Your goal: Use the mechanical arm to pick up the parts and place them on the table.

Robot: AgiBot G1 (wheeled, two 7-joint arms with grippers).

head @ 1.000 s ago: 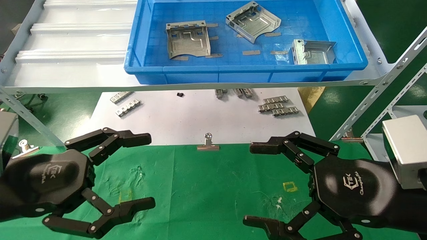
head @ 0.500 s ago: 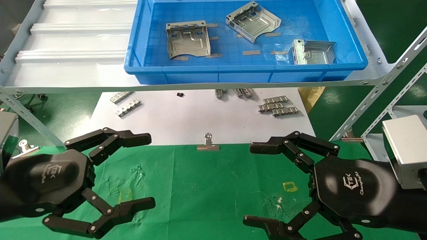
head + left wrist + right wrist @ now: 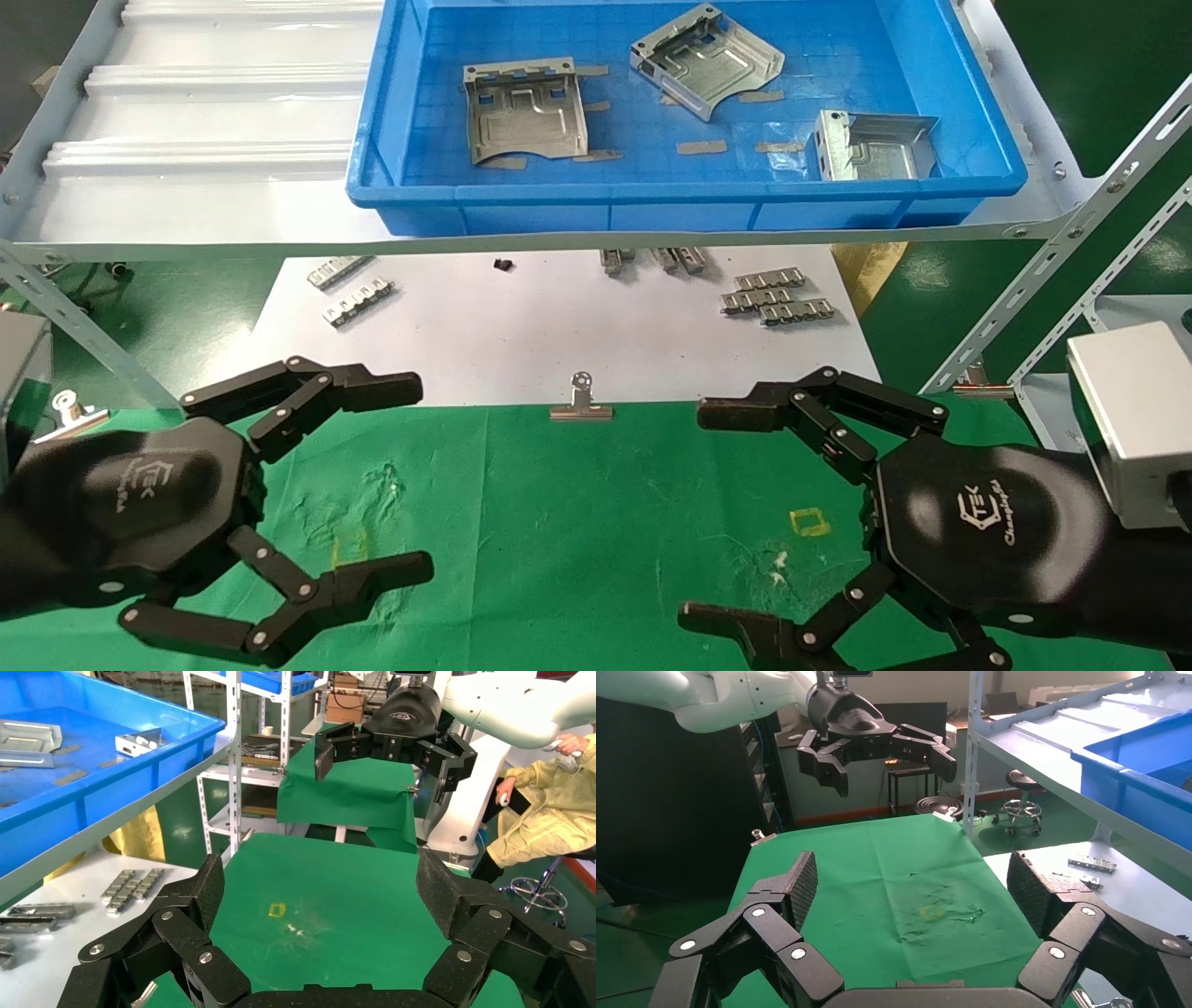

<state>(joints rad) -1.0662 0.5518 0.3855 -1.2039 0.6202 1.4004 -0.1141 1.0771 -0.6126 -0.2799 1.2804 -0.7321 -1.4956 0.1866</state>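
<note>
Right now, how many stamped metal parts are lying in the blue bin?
3: a left part, a middle part toward the back, and a right part near the front wall of the blue bin. None appears hidden.

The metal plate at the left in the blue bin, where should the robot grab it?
Probably by the upright folded edge along the far side of the left plate, coming straight down from above. It lies flat on the blue bin floor, so that raised lip gives the left tool something to pinch.
</note>
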